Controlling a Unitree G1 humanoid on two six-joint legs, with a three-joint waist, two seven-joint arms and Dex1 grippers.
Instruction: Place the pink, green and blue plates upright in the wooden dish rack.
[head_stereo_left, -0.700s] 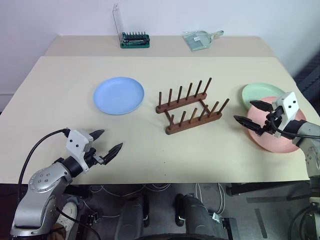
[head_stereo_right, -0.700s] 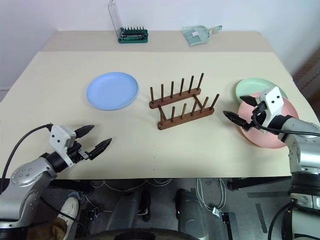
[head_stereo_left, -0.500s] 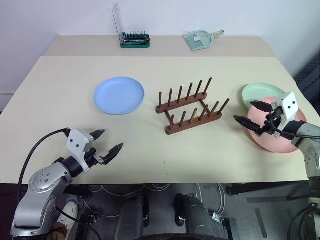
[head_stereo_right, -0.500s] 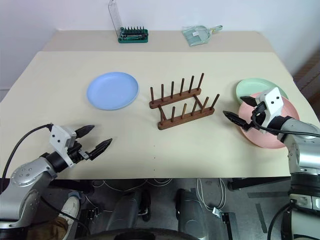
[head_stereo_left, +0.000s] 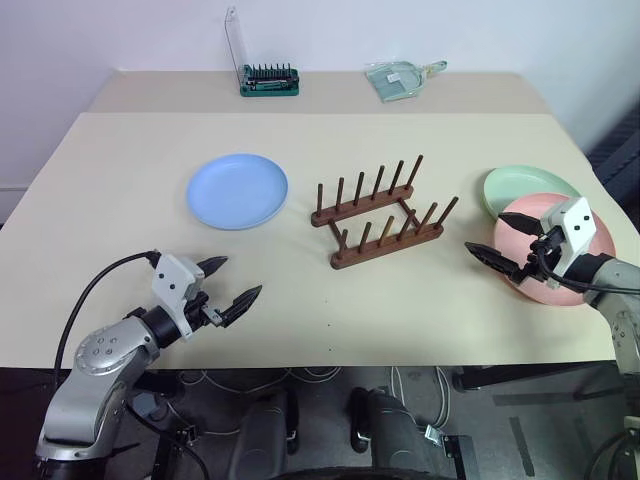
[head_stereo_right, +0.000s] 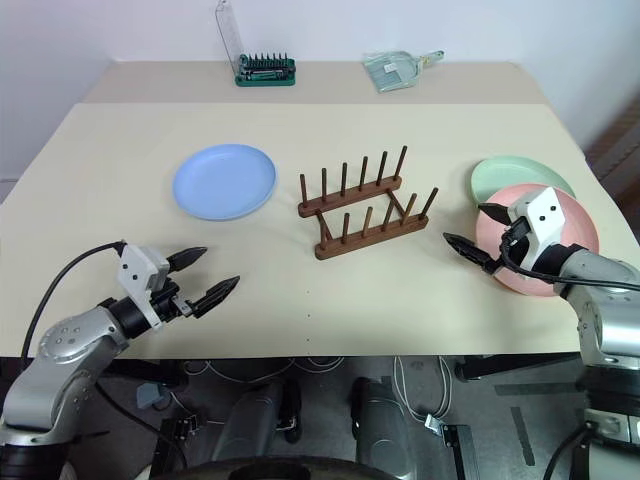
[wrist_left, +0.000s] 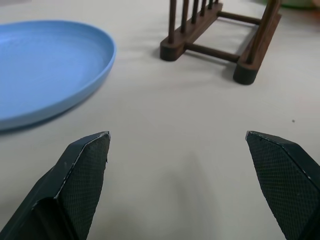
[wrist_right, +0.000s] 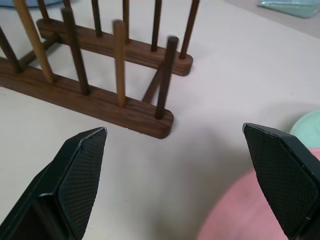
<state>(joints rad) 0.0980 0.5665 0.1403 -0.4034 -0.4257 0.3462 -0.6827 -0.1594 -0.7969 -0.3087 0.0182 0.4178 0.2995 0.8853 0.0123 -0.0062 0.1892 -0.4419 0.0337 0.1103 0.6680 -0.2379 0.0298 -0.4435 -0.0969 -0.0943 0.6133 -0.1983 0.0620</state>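
Wooden dish rack (head_stereo_left: 384, 213) rails slanting far-right, pegs upright; both tools released, empty.

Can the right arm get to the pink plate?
Probably yes. The right pincer is open and hovers over the left edge of the pink plate. Nothing lies between them, though the pink plate rests partly on the green plate.

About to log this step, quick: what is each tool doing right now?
Left tool: open, holding nothing.
Right tool: open, holding nothing, over the left edge of the pink plate.
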